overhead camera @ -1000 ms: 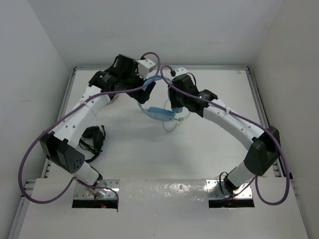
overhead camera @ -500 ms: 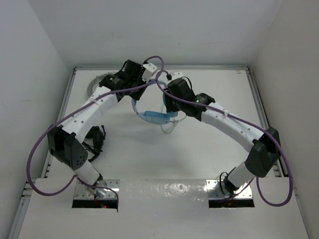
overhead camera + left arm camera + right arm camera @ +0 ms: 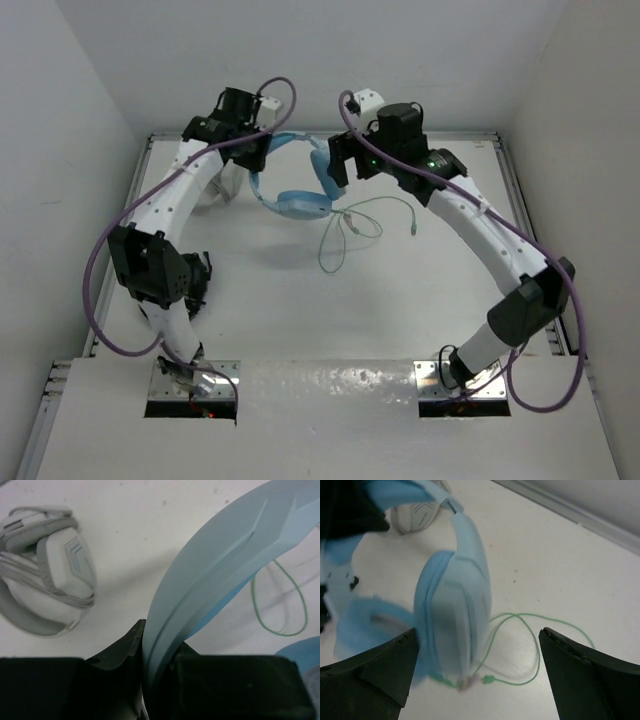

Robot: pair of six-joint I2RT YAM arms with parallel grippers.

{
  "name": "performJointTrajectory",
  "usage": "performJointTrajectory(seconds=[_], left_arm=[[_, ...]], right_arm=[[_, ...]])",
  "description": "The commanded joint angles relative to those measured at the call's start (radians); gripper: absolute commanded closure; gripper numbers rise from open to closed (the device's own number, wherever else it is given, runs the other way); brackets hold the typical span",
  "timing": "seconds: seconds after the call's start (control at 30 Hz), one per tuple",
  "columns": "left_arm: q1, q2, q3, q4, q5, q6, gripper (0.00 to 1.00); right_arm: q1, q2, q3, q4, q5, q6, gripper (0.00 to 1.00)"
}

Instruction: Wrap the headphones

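Observation:
The light blue headphones (image 3: pixel 298 203) hang above the far middle of the table. My left gripper (image 3: pixel 258 152) is shut on their blue headband (image 3: pixel 215 565), which runs up and right from between the jaws in the left wrist view. One ear cup (image 3: pixel 457 610) hangs blurred in front of my right gripper (image 3: pixel 477 632), closer to its left finger. That gripper is open and holds nothing. In the top view the right gripper (image 3: pixel 335 168) sits just right of the headband. The thin pale green cable (image 3: pixel 345 235) trails in loose loops on the table; its plug end (image 3: pixel 487 681) lies below the cup.
Grey-white headphones (image 3: pixel 45 580) lie at the far left, partly under my left arm (image 3: pixel 170 200). Black headphones (image 3: pixel 190 280) lie near the left edge beside the left arm's elbow. White walls close in the table on three sides.
My left gripper shut on the headband and drew it back and left. My right gripper opened, let go and rose. The cable now lies spread out on the table.

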Motion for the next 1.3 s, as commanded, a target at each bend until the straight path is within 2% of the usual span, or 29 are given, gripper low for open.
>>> performJointTrajectory(seconds=[0.0, 0.03, 0.07, 0.17, 0.2, 0.23, 0.3, 0.4, 0.5, 0.63, 0.67, 0.8, 0.97, 1.1, 1.27], left_arm=[[0.135, 0.051, 0.096, -0.125, 0.129, -0.035, 1.0], [0.158, 0.053, 0.108, -0.122, 0.139, -0.037, 1.0], [0.171, 0.056, 0.137, -0.113, 0.169, -0.04, 1.0], [0.21, 0.065, 0.194, -0.115, 0.197, -0.051, 1.0], [0.221, 0.07, 0.225, -0.118, 0.205, -0.054, 1.0], [0.226, 0.068, 0.234, -0.116, 0.208, -0.055, 1.0], [0.238, 0.052, 0.234, -0.106, 0.215, -0.069, 1.0], [0.247, 0.015, 0.21, -0.051, 0.225, -0.089, 1.0], [0.25, -0.028, 0.188, 0.0, 0.226, -0.108, 1.0], [0.257, -0.071, 0.159, 0.078, 0.208, -0.121, 1.0], [0.258, -0.077, 0.163, 0.08, 0.212, -0.12, 1.0], [0.258, -0.08, 0.185, 0.053, 0.221, -0.115, 1.0], [0.258, -0.085, 0.241, 0.033, 0.246, -0.108, 1.0], [0.264, -0.084, 0.306, 0.042, 0.266, -0.117, 1.0], [0.269, -0.082, 0.329, 0.063, 0.31, -0.181, 1.0]], right_arm=[[-0.017, -0.149, -0.011, 0.031, -0.059, -0.222, 0.01], [-0.02, -0.191, -0.042, 0.039, -0.108, -0.263, 0.01], [-0.027, -0.212, -0.119, 0.074, -0.128, -0.303, 0.06], [-0.053, -0.29, -0.279, 0.166, -0.21, -0.311, 0.3], [-0.056, -0.307, -0.325, 0.256, -0.225, -0.309, 0.39], [-0.06, -0.324, -0.365, 0.299, -0.247, -0.314, 0.39], [-0.075, -0.35, -0.474, 0.438, -0.316, -0.334, 0.31], [-0.081, -0.295, -0.539, 0.525, -0.369, -0.423, 0.22], [-0.083, -0.18, -0.516, 0.531, -0.409, -0.487, 0.21], [-0.083, -0.076, -0.527, 0.654, -0.488, -0.533, 0.18], [-0.083, -0.058, -0.536, 0.724, -0.494, -0.527, 0.18], [-0.081, 0.059, -0.517, 0.83, -0.501, -0.521, 0.18], [-0.08, 0.159, -0.507, 1.01, -0.426, -0.452, 0.15], [-0.087, 0.249, -0.447, 1.053, -0.347, -0.399, 0.15], [-0.099, 0.324, -0.448, 1.28, -0.296, -0.205, 0.1]])
